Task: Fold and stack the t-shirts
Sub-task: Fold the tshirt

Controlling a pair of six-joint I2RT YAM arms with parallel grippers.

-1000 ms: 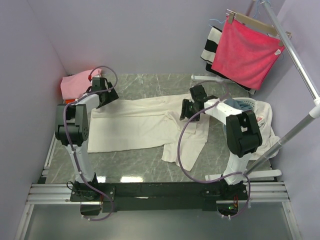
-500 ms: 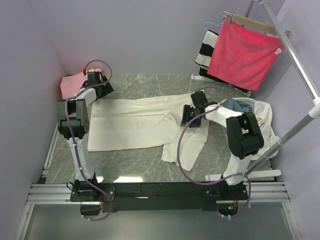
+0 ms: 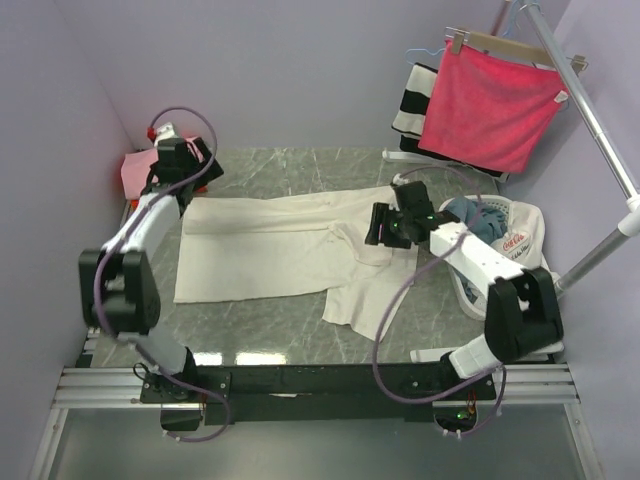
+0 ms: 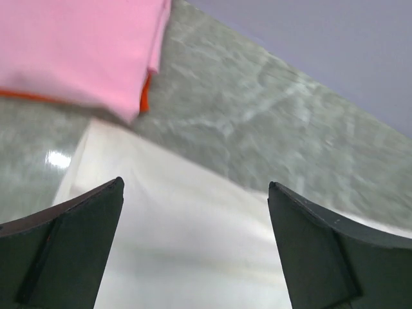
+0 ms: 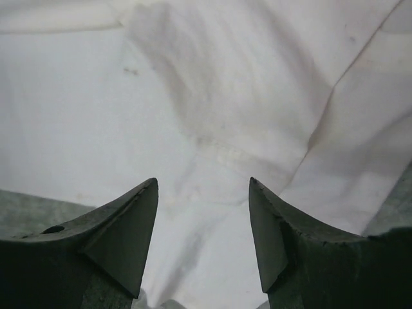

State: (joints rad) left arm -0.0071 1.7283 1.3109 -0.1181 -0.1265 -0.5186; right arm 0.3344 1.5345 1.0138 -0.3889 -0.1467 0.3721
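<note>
T-shirts here are three: the cream t-shirt (image 3: pixel 265 250) lies open in the middle of the table (image 3: pixel 300 165), and the pink t-shirt (image 3: pixel 135 172) sits folded in the far left corner, with an edge of the orange-red t-shirt (image 4: pixel 145 96) showing under it. In the last second the left gripper (image 3: pixel 195 172) has travelled away from the body of the cream shirt toward the far left, and it now hangs over the far left corner of that shirt, just beside the pink one. Its jaws stand wide and hold nothing. The right gripper (image 3: pixel 385 222) has shifted a little to the right and has opened slightly. It is now half open above the cloth near a stitched seam, with no cloth pinched between the jaws. I judge that both arms are lifting away from the shirt before the next fold, so the folding of this shirt is not finished though the stacking has begun. The cream shirt is spread as a long band from left to right, mostly smooth on the left side. On the right a loose part reaches toward the near edge of the table, and soft wrinkles gather around the seam under the right gripper. In the right wrist view a small dark speck shows on the cloth.
</note>
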